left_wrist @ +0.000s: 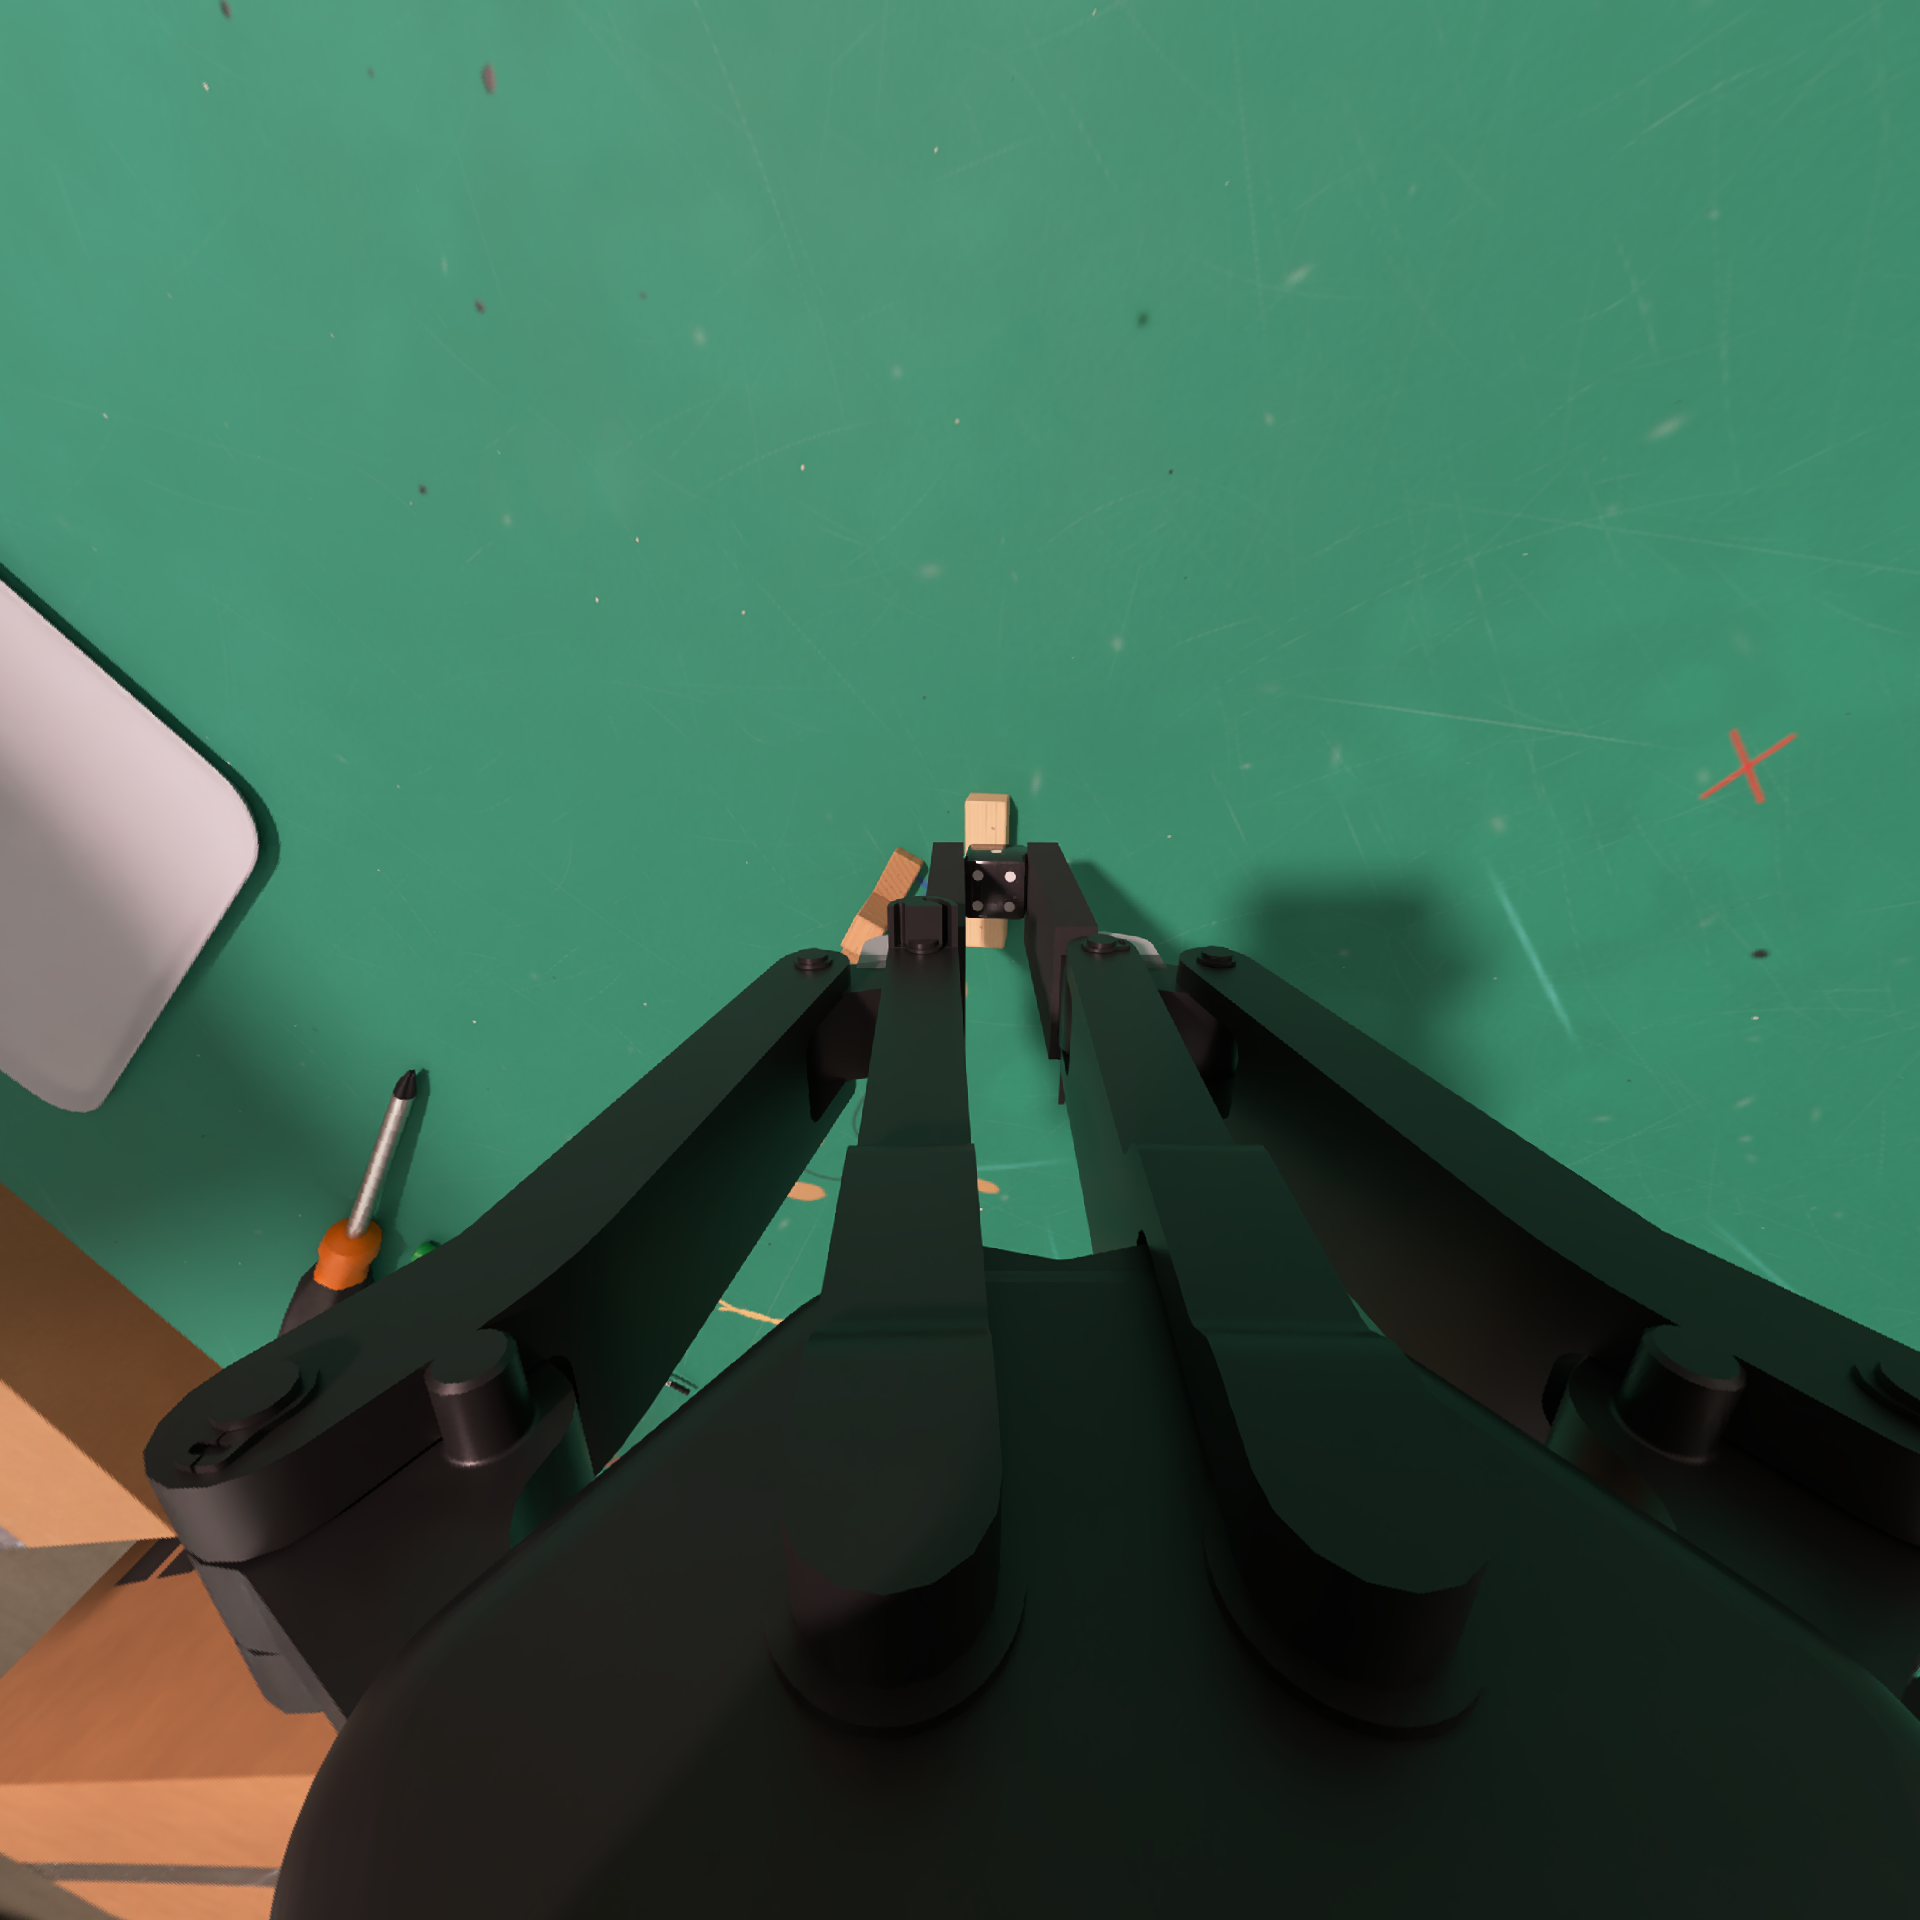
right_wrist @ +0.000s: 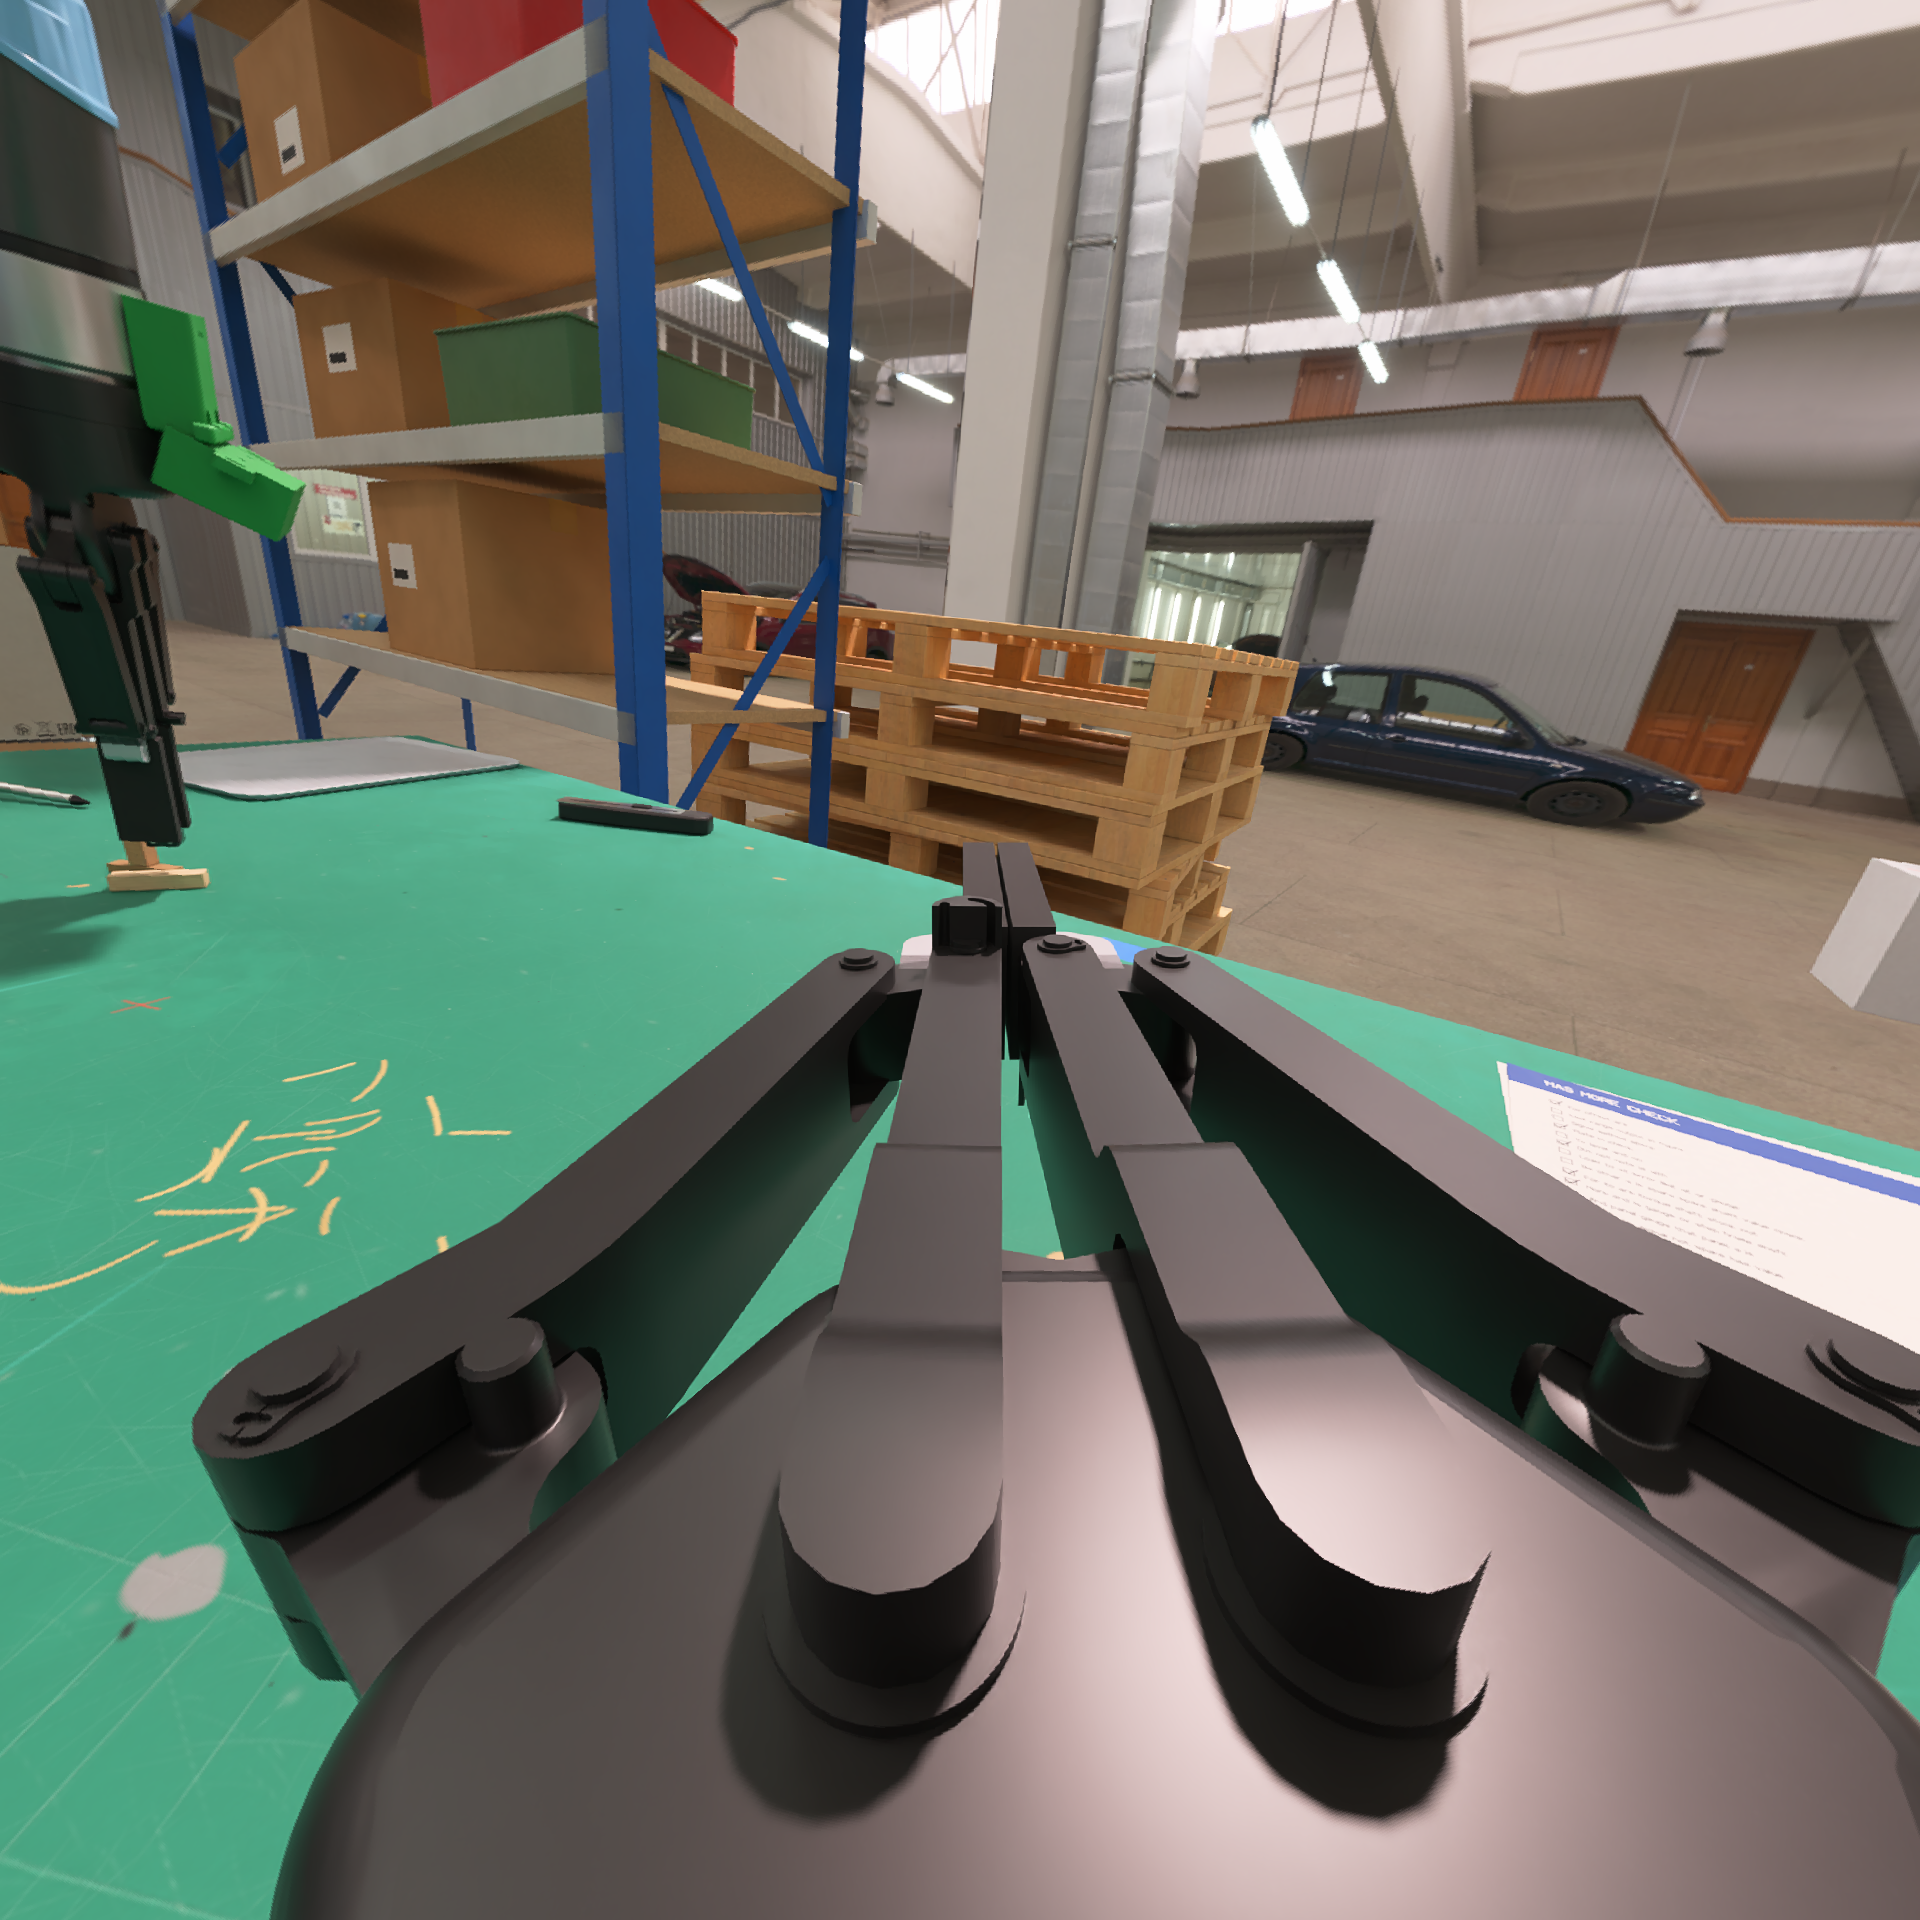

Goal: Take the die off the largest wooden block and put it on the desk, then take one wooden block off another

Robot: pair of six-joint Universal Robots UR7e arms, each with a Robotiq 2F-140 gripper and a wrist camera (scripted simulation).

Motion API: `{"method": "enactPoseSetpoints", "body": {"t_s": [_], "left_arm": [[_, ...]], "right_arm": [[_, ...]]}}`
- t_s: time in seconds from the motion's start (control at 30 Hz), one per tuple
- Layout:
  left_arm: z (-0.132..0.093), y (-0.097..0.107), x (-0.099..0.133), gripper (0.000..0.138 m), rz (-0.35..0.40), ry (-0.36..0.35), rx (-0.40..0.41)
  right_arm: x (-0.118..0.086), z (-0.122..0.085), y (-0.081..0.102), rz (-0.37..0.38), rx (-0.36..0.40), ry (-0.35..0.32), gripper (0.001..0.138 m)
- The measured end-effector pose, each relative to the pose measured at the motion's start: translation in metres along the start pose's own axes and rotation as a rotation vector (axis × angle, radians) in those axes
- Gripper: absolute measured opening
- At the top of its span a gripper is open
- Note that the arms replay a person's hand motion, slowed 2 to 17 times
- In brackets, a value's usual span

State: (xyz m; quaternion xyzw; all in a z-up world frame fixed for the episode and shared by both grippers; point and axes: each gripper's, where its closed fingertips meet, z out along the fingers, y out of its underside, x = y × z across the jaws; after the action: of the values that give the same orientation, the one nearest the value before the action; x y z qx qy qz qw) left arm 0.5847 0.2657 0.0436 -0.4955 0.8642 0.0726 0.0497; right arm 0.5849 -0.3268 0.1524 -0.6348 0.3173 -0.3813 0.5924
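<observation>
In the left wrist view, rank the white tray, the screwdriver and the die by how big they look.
1. White tray, though cut off by the frame edge.
2. Screwdriver, partly hidden behind the gripper.
3. Die, held between the left gripper fingers.

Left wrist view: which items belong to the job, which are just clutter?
Job:
- die, between the left gripper fingers
- wooden blocks beneath
- green desk

Clutter:
- screwdriver
- white tray
- red cross mark
- cardboard box

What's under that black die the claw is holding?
A light wooden block shows above and below the die. The left gripper hides whether they touch.
</observation>
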Motion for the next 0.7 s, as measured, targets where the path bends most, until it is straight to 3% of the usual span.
{"method": "enactPoseSetpoints", "body": {"t_s": [0.37, 0.7], "left_arm": [[-0.028, -0.013, 0.021, 0.016, 0.032, 0.02, 0.106], [-0.06, -0.026, 0.054, 0.016, 0.112, 0.041, 0.209]], "right_arm": [[0.0, -0.001, -0.001, 0.002, 0.005, -0.001, 0.001], [0.0, -0.001, -0.002, 0.004, 0.007, -0.001, 0.001]]}}
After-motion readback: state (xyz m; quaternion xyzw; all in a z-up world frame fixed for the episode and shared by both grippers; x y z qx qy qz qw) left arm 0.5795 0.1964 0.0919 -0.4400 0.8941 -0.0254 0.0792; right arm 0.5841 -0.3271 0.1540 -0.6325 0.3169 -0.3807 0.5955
